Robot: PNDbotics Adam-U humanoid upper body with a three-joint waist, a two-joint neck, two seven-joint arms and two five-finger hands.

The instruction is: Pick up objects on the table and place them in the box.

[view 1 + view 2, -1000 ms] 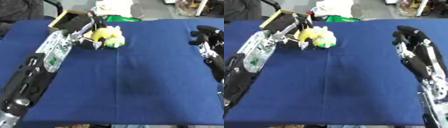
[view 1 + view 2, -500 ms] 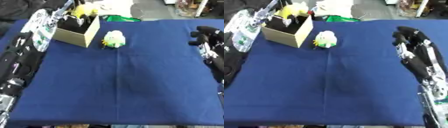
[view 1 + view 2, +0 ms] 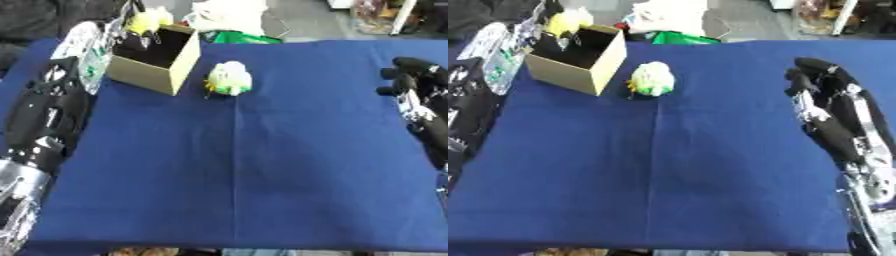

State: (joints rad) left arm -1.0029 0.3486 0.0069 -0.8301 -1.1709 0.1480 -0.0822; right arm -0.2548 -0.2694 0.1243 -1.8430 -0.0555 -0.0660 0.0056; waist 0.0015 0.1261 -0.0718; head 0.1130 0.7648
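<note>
Box (image 3: 157,60): open-topped, far left. Pale toy (image 3: 228,78): just right of box, on blue cloth (image 3: 262,165). Yellow toy (image 3: 144,21): gripped by left hand (image 3: 127,31) above box's far rim. Right hand (image 3: 820,82): well right of box, fingers curled, nothing held; left hand judged nearer the pale toy.

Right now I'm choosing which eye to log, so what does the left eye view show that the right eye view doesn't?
Only the left eye view shows the long run of the left arm down the table's side. Only the right eye view shows the right hand nearly whole. Both share the cardboard box, the pale green toy beside it, the yellow object above the box, and the blue cloth.
</note>
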